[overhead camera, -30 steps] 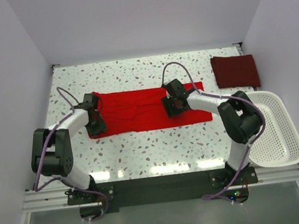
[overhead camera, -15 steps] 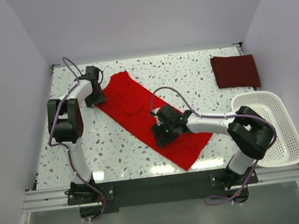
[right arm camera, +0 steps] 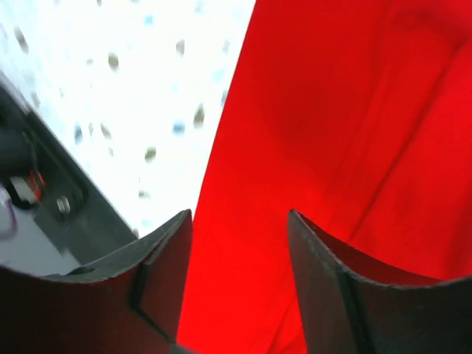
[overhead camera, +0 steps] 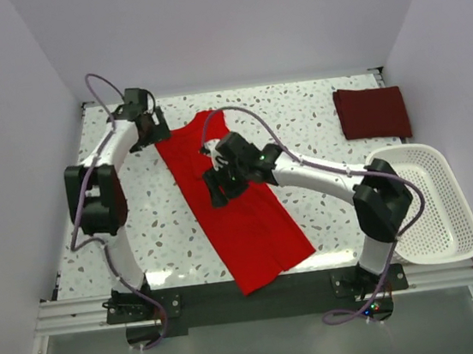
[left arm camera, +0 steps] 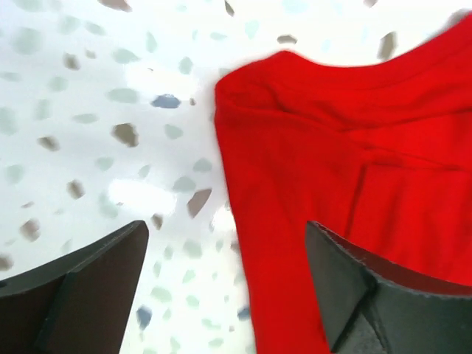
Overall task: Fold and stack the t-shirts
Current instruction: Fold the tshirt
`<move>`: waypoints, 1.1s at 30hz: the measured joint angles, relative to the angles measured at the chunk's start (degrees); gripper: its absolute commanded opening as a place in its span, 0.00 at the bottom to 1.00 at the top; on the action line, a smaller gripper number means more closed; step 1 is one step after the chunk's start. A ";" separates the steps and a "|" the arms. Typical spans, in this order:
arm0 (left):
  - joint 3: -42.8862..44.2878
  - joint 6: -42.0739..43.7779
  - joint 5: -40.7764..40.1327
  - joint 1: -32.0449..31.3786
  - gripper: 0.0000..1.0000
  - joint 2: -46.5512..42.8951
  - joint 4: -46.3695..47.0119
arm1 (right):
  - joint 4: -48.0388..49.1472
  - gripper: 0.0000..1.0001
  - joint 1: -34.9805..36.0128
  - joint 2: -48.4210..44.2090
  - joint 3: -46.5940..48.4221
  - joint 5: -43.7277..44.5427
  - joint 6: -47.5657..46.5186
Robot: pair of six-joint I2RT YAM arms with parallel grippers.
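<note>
Shirts on speckled table (overhead camera: pixel 165 229). We see the bright red t-shirt (overhead camera: pixel 246 219) stretched as a strip from far left-centre to the near edge, the maroon t-shirt (overhead camera: pixel 371 111) folded at far right. Left gripper (left arm camera: pixel 225 236) spread wide, empty, at the strip's far corner. Right gripper (right arm camera: pixel 240 221) half-parted over red cloth; whether it grips, we cannot tell.

Speckled white table (overhead camera: pixel 165 229), pale walls (overhead camera: pixel 227 31)

There are one bright red t-shirt (overhead camera: pixel 246 223), one dark maroon t-shirt (overhead camera: pixel 371 112) and one white basket (overhead camera: pixel 463 227).
</note>
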 measured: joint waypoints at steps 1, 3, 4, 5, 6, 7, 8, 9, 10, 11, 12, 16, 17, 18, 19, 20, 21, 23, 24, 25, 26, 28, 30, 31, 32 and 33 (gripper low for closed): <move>-2.21 -0.24 -0.37 0.04 0.97 -4.00 0.39 | 1.01 0.55 -1.81 0.90 1.86 -0.90 -0.42; -6.86 -0.63 -1.29 0.13 1.00 -12.96 1.57 | 3.74 0.52 -5.40 3.89 5.11 -2.36 -0.83; -9.94 -0.74 -1.79 0.20 1.00 -18.49 2.73 | 4.83 0.52 -6.67 5.51 6.49 -2.86 -0.94; -12.96 -0.79 -2.36 0.22 1.00 -24.24 3.72 | 6.43 0.51 -8.22 7.87 8.26 -3.61 -1.05; -16.13 -0.81 -2.84 0.22 1.00 -29.66 5.05 | 8.33 0.50 -9.49 10.36 9.88 -3.98 -1.05; -19.56 -0.83 -3.26 0.22 1.00 -34.97 6.71 | 10.29 0.50 -10.49 12.81 11.06 -4.09 -1.07; -22.73 -0.76 -3.56 0.22 1.00 -39.78 7.69 | 11.98 0.50 -11.19 15.06 12.02 -4.26 -1.07; -25.79 -0.66 -3.80 0.24 1.00 -43.58 8.59 | 13.60 0.49 -11.58 17.14 12.74 -4.35 -1.05; -29.33 -0.61 -4.00 0.24 1.00 -47.01 9.79 | 14.88 0.49 -11.80 19.43 13.62 -4.48 -1.03; -32.65 -0.46 -4.11 0.24 1.00 -50.29 10.27 | 16.00 0.49 -11.89 21.73 14.80 -4.90 -0.94; -36.00 -0.35 -4.22 0.24 1.00 -52.70 10.84 | 17.42 0.49 -11.87 24.09 15.98 -5.27 -0.66; -47.69 0.83 -4.24 0.26 1.00 -58.14 12.24 | 22.88 0.49 -12.52 31.74 20.13 -6.56 1.79; -50.03 0.96 -4.24 0.26 0.99 -59.14 12.31 | 23.63 0.50 -12.87 32.89 21.75 -6.80 2.40; -51.71 1.14 -4.20 0.26 0.99 -59.84 12.26 | 24.55 0.51 -13.33 34.12 23.50 -6.80 3.08; -52.70 1.57 -4.09 0.26 0.99 -60.28 12.28 | 25.27 0.51 -13.77 35.26 24.94 -6.54 3.54; -53.00 1.95 -4.00 0.26 0.99 -60.41 12.31 | 25.86 0.51 -14.36 36.59 26.53 -6.36 4.13; -53.02 2.23 -3.85 0.26 0.99 -60.41 12.61 | 26.56 0.52 -15.06 37.83 27.78 -6.49 5.27; -53.00 2.54 -3.28 0.28 0.99 -60.37 13.97 | 27.93 0.52 -16.55 39.23 29.35 -6.19 7.50; -53.00 2.67 -2.78 0.26 0.99 -60.24 14.53 | 28.33 0.52 -17.35 39.52 29.57 -5.64 8.79; -53.00 2.93 -2.23 0.26 0.99 -59.98 14.99 | 28.68 0.53 -18.23 39.58 29.62 -5.07 10.10; -52.98 3.15 -1.70 0.26 0.99 -59.52 15.32 | 28.79 0.53 -19.15 39.58 29.62 -4.39 11.39; -52.96 3.52 -0.94 0.26 0.99 -58.16 15.58 | 29.11 0.54 -21.24 39.58 29.62 -2.69 13.40; -52.96 3.78 -0.20 0.28 0.98 -56.83 15.63 | 29.51 0.56 -23.41 39.60 29.62 -1.92 14.62; -52.96 3.89 0.28 0.28 0.98 -56.19 15.67 | 29.46 0.56 -24.30 39.65 29.73 -1.88 15.04; -52.96 3.91 0.72 0.28 0.98 -55.65 15.74 | 29.24 0.57 -25.29 39.82 30.25 -1.90 15.08; -52.96 3.96 1.31 0.28 0.97 -55.21 15.80 | 28.94 0.58 -26.08 40.04 30.91 -1.92 14.95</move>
